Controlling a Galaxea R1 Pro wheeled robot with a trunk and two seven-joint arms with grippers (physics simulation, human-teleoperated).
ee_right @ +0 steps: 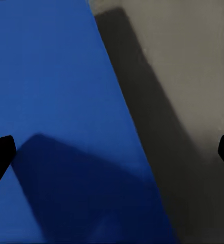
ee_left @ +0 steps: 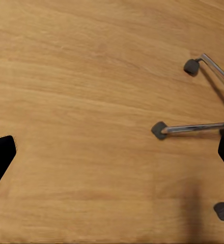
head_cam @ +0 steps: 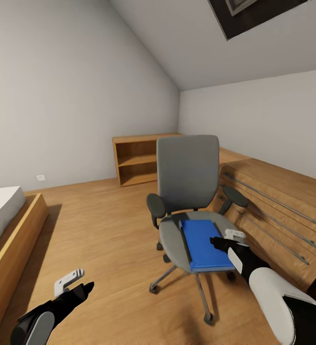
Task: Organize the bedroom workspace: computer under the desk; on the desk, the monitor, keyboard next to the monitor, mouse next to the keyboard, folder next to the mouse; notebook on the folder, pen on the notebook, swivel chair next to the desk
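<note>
folder [head_cam: 203, 244], bright blue, lay flat on the swivel chair [head_cam: 189, 191] seat at lower centre of frame, long axis running away from the robot. right gripper [head_cam: 223, 239] hovered over its right edge, fingers spread; left gripper [head_cam: 76, 282] hung well apart, spread too.

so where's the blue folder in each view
head view: the folder lies flat on the swivel chair seat, lower centre-right, with the right tool over its near right edge.
left wrist view: wood floor and chair casters appear here, with no blue surface among them.
right wrist view: the folder covers the left half, grey seat beside it.
shared landmark: the swivel chair.
</note>
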